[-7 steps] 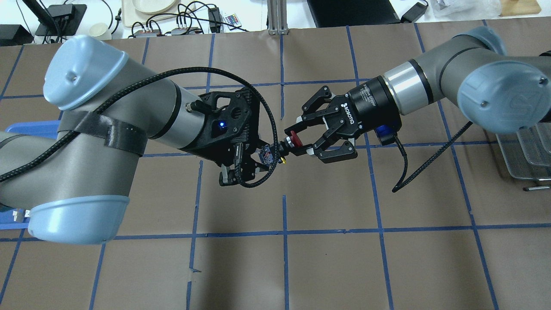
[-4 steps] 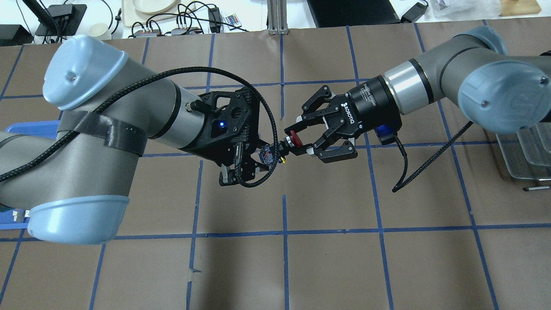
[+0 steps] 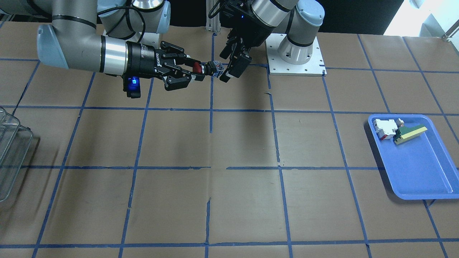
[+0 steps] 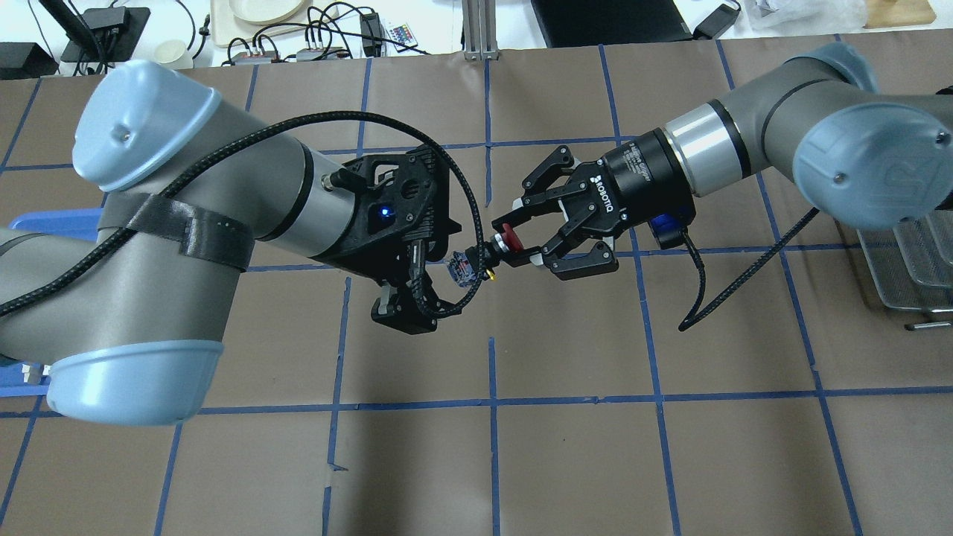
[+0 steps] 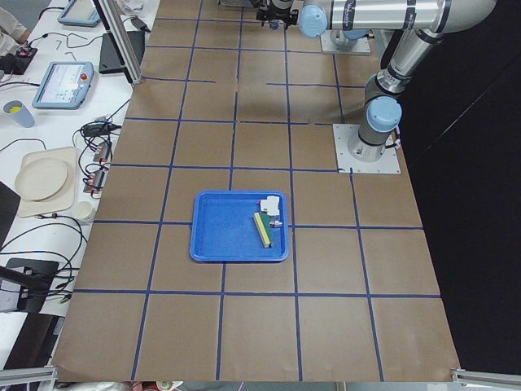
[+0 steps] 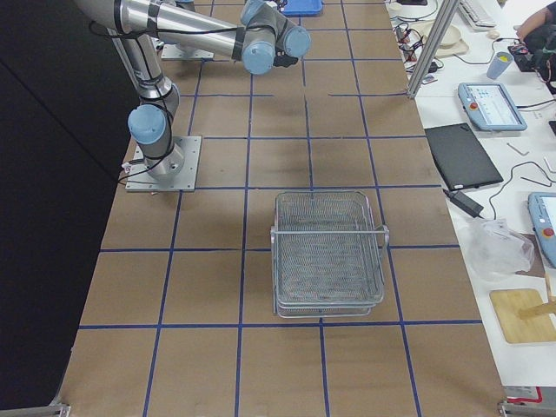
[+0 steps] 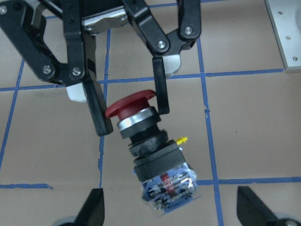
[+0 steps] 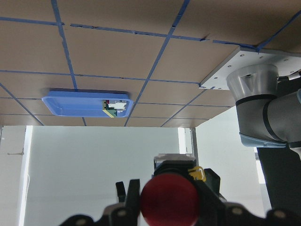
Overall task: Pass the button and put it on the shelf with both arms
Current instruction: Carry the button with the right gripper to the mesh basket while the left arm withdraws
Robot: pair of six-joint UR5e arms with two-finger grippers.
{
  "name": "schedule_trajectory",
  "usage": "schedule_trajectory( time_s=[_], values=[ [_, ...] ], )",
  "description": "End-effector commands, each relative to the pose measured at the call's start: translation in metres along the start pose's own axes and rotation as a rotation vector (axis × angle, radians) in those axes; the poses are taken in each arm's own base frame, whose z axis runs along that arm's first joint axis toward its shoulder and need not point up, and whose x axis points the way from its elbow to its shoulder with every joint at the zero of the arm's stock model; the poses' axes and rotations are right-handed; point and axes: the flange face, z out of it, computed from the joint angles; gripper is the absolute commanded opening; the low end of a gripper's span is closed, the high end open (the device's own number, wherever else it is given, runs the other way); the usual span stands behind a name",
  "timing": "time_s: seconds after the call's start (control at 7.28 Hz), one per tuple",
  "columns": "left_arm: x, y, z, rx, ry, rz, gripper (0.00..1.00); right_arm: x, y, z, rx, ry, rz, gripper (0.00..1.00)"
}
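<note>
The button (image 4: 488,253), with red cap, black body and grey end block, hangs in the air above the table's middle. My right gripper (image 4: 510,242) is shut on its red cap. The left wrist view shows this, with the right fingers (image 7: 159,89) clamped on either side of the cap of the button (image 7: 146,141). My left gripper (image 4: 439,272) is open. Its fingertips (image 7: 91,209) stand wide apart on either side of the end block and do not touch it. In the front view the button (image 3: 207,68) sits between the right gripper (image 3: 195,68) and the left gripper (image 3: 229,62).
A blue tray (image 3: 423,179) on my left side holds a white-and-red block (image 3: 383,128) and a green-and-yellow wedge (image 3: 408,133). A wire basket shelf (image 6: 328,252) stands on my right side, and its edge shows in the overhead view (image 4: 908,268). Brown paper with blue tape lines covers the table.
My left gripper has opened and let go of the button's end block, its fingers now spread apart. The right gripper still holds the red cap in almost the same place.
</note>
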Motion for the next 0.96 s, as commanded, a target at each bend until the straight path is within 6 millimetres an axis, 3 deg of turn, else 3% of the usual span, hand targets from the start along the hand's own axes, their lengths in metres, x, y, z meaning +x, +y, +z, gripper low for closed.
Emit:
schedule_trajectory(
  time_s=[0.0, 0.14, 0.27, 0.41, 0.55, 0.82],
  values=[
    [-0.02, 0.03, -0.015, -0.036, -0.044, -0.123, 1.0, -0.005, 0.0, -0.022, 0.106, 0.019, -0.045, 0.0],
    [-0.04, 0.062, -0.038, -0.041, -0.1, -0.229, 1.0, -0.012, 0.008, -0.055, 0.184, 0.001, -0.105, 0.0],
    [-0.058, 0.092, -0.062, -0.052, -0.142, -0.325, 1.0, -0.017, 0.013, -0.1, 0.298, -0.012, -0.189, 0.0],
    [-0.073, 0.124, -0.075, -0.069, -0.142, -0.464, 1.0, -0.016, 0.017, -0.137, 0.442, 0.044, -0.335, 0.0],
    [-0.08, 0.152, -0.089, -0.173, -0.189, -0.616, 1.0, -0.01, 0.017, -0.178, 0.629, 0.202, -0.542, 0.0],
    [-0.092, 0.186, -0.096, -0.283, -0.247, -0.865, 1.0, 0.003, 0.004, -0.279, 0.834, 0.428, -0.804, 0.0]
  ],
)
